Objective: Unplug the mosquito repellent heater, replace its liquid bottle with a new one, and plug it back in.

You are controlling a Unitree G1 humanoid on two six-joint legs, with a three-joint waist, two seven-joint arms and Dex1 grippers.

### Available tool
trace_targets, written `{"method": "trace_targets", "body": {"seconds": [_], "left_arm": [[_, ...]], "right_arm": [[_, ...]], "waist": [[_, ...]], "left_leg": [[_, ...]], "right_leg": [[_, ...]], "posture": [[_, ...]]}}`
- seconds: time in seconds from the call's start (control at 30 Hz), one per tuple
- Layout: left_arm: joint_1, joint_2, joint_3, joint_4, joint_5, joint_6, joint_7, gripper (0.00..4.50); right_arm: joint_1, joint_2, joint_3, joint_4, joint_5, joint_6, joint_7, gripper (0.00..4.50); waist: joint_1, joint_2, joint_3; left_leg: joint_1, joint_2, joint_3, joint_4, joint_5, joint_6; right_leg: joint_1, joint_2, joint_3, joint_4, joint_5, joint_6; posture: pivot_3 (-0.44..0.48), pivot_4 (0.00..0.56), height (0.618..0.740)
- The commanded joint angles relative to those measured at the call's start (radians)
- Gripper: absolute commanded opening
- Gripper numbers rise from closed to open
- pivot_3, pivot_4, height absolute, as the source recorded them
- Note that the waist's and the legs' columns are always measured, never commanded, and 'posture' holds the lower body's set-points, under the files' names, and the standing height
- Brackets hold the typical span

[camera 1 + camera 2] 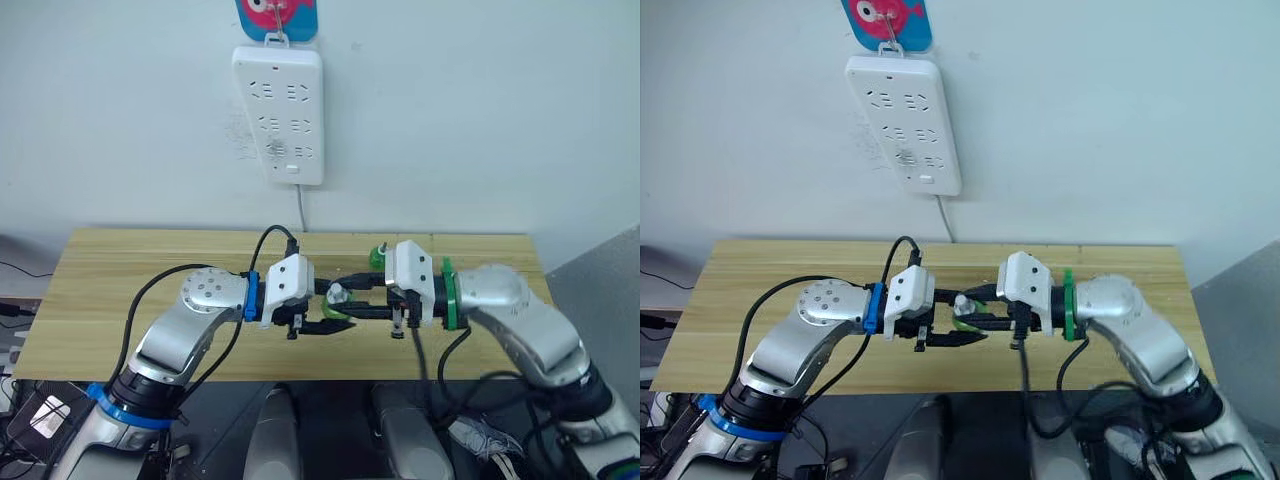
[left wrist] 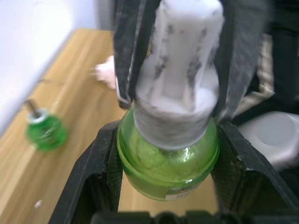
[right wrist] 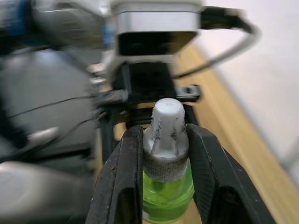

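While the two arms meet above the front part of the tabletop (image 1: pixel 120 290), the left tool (image 1: pixel 322 326) and the right tool (image 1: pixel 352 297) both grip one small green bottle (image 1: pixel 337 305). In the left wrist view, the two black fingers (image 2: pixel 100 172) of the left tool are pressed against the round green glass body of this bottle, one on each side. In the right wrist view, the fingers (image 3: pixel 124 177) of the right tool pinch the white cap (image 3: pixel 167 128), which sits on the neck of the same bottle. So the bottle is held in the air between the two tools, with its cap toward the right tool and its body toward the left one.

A second green bottle (image 1: pixel 378 256) is on the tabletop just behind the right tool, near the wall; the left wrist view shows it also (image 2: pixel 44 132), with a thin dark wick at its top. In that same view a pale, blurred object (image 2: pixel 106 73) lies on the wood farther back; I cannot tell if it is the mosquito repellent heater.

On the wall above the tabletop hangs a white power strip (image 1: pixel 279 110), and its cable (image 1: pixel 300 208) goes down behind the tabletop.
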Motion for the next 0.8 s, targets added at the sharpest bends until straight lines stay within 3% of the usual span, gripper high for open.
{"method": "trace_targets", "body": {"seconds": [0.03,0.17,0.37,0.5,0.67,0.8], "left_arm": [[0.016,0.03,0.016,-0.041,-0.052,-0.029,-0.069,2.26],[0.017,0.016,0.023,-0.04,-0.049,-0.025,-0.036,2.26],[0.028,0.01,0.017,-0.02,-0.024,-0.038,-0.004,2.26],[0.021,0.004,0.007,-0.005,-0.011,-0.051,-0.002,2.26],[0.008,-0.011,-0.004,0.001,-0.006,-0.046,0.002,2.26],[0.01,-0.021,-0.012,-0.008,-0.002,-0.043,0.004,2.26]], "right_arm": [[-0.042,-0.043,-0.02,0.031,0.044,0.001,0.12,0.98],[-0.033,-0.034,-0.049,-0.022,0.09,0.064,0.077,0.98],[0.062,-0.089,-0.188,-0.151,0.103,0.106,-0.05,3.09],[0.131,-0.082,-0.179,-0.277,0.104,0.168,-0.147,4.44],[0.178,-0.015,-0.088,-0.354,0.051,0.215,-0.277,4.5],[0.145,0.064,-0.026,-0.288,-0.031,0.212,-0.375,4.5]], "waist": [[0.001,0.0,0.0],[0.005,0.0,0.0],[0.014,0.0,0.0],[0.015,0.0,0.0],[0.009,0.0,-0.002],[0.006,0.0,-0.006]], "left_leg": [[0.0,0.0,0.0,0.0,0.0,0.0],[0.0,0.0,-0.001,0.0,0.0,0.0],[0.0,-0.001,-0.001,0.001,0.0,0.0],[0.0,-0.001,-0.001,0.001,0.0,0.0],[0.001,-0.001,-0.001,0.001,0.0,0.0],[0.0,-0.001,-0.001,0.002,0.0,0.0]], "right_leg": [[0.0,0.0,0.0,0.0,0.0,0.0],[0.0,0.0,-0.001,0.001,0.0,0.0],[0.0,-0.001,0.0,0.003,0.0,0.0],[0.0,0.0,0.0,0.003,0.0,0.0],[-0.001,0.0,0.0,0.005,0.0,0.0],[-0.001,0.0,0.0,0.005,0.0,0.0]], "posture": [[0.002,0.257,0.735],[-0.002,0.256,0.735],[-0.025,0.259,0.735],[-0.031,0.261,0.735],[-0.04,0.26,0.735],[-0.04,0.26,0.735]]}}
